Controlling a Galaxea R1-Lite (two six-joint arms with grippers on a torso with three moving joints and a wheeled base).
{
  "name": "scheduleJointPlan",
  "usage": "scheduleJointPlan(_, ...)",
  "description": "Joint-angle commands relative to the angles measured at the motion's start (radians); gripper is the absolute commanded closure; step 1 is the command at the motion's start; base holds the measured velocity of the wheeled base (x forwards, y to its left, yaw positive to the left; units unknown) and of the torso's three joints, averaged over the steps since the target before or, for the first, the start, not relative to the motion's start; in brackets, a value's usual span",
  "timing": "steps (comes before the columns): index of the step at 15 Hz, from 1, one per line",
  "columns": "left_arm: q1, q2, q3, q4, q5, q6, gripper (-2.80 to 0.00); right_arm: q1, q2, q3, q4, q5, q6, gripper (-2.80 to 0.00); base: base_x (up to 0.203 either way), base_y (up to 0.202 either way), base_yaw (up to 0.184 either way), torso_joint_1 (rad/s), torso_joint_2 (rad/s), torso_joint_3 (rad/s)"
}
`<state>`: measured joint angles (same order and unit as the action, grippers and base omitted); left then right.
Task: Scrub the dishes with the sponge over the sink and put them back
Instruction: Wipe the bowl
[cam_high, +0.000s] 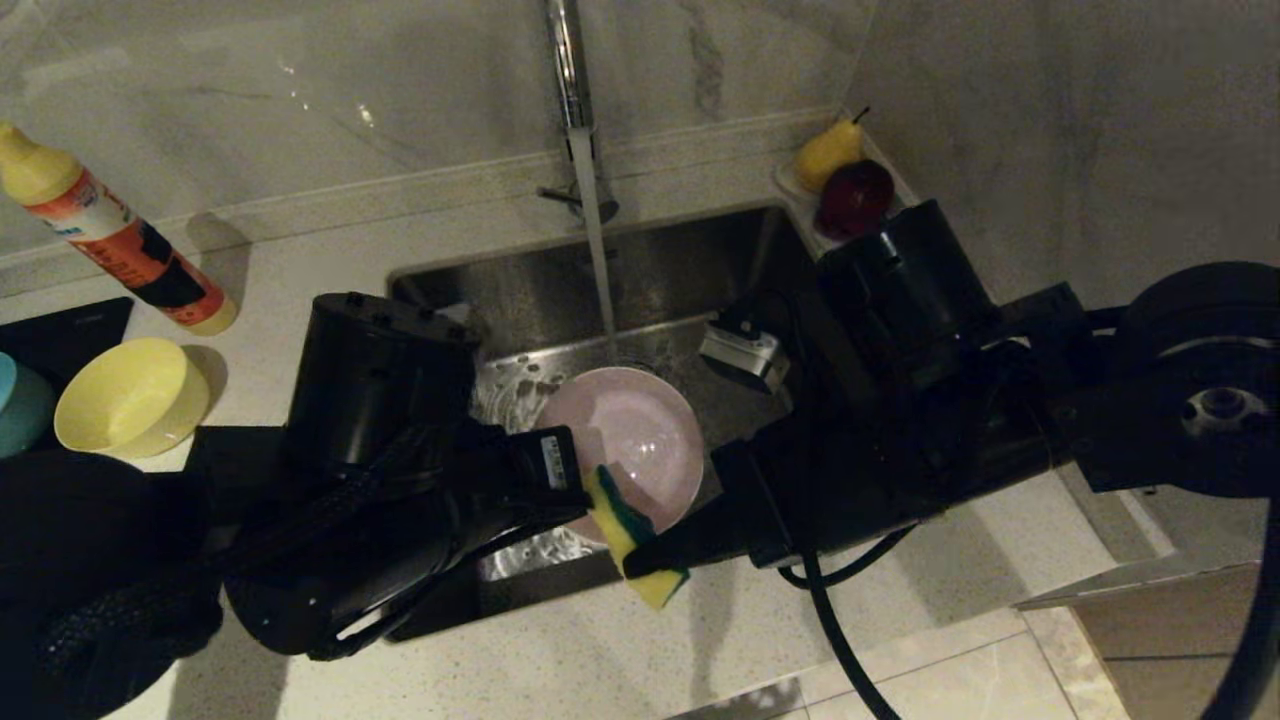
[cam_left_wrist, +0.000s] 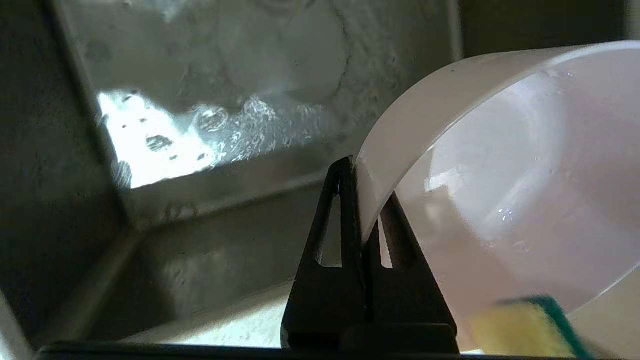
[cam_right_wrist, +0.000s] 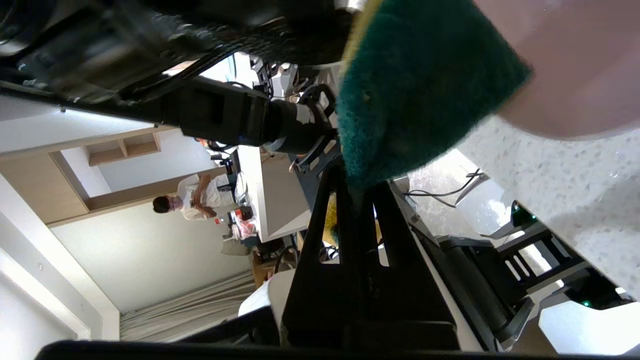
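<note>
R end effector (cam_high: 640, 562) clamps sponge (cam_high: 632, 537) upright; L (cam_left_wrist: 361, 200) pinches pink bowl (cam_high: 632, 440) rim.

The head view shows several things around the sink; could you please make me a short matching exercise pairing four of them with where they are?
Things:
1. pink bowl
2. sponge
3. yellow bowl
4. pear

Places:
A. far right corner behind the sink
B. on the counter left of the sink
C. pinched at its rim by the left gripper
D. clamped in the right gripper

Pairs: 1-C, 2-D, 3-B, 4-A
</note>
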<state>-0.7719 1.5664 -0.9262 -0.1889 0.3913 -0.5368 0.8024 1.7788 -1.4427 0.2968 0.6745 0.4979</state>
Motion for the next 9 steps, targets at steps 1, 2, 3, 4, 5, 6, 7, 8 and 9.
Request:
scheduleJointPlan(1,0.000,-0.021,0.014,-0.004,0.003,-0.002,0.00,-0.006,0.022,-0.011,0.002,0.004,0.004,0.00,0.000,0.000,0.000,0.000,0.00,0.000)
scheduleJointPlan(2,0.000,-0.023,0.020,-0.004,0.003,-0.002,0.00,-0.008,0.028,-0.012,0.001,0.004,0.004,0.00,0.000,0.000,0.000,0.000,0.00,0.000)
scheduleJointPlan(3,0.000,-0.023,0.027,-0.006,0.004,0.000,0.00,-0.008,0.039,-0.014,0.001,0.003,0.004,0.00,0.000,0.000,0.000,0.000,0.00,0.000)
scheduleJointPlan(4,0.000,-0.024,0.030,-0.006,0.004,0.001,0.00,-0.009,0.048,-0.024,0.001,-0.003,0.004,0.00,0.000,0.000,0.000,0.000,0.00,0.000)
scheduleJointPlan(5,-0.002,-0.026,0.031,-0.004,0.004,0.001,0.00,-0.009,0.067,-0.042,0.001,-0.020,0.004,0.00,0.000,0.000,0.000,0.000,0.00,0.000)
scheduleJointPlan(6,-0.009,-0.025,0.036,-0.004,0.007,0.004,0.00,-0.010,0.083,-0.076,0.003,-0.042,0.004,0.00,0.000,0.000,0.000,0.000,0.00,0.000)
scheduleJointPlan(7,-0.014,-0.023,0.043,-0.004,0.013,0.017,0.00,-0.011,0.098,-0.108,0.008,-0.055,0.006,0.00,0.000,0.000,0.000,0.000,0.00,0.000)
scheduleJointPlan(8,-0.019,-0.014,0.051,-0.005,0.041,0.041,0.00,-0.011,0.107,-0.136,0.012,-0.060,0.007,0.00,0.000,0.000,0.000,0.000,0.00,0.000)
scheduleJointPlan(9,-0.021,-0.002,0.055,-0.006,0.083,0.057,0.00,-0.010,0.116,-0.151,0.014,-0.061,0.008,0.00,0.000,0.000,0.000,0.000,0.00,0.000)
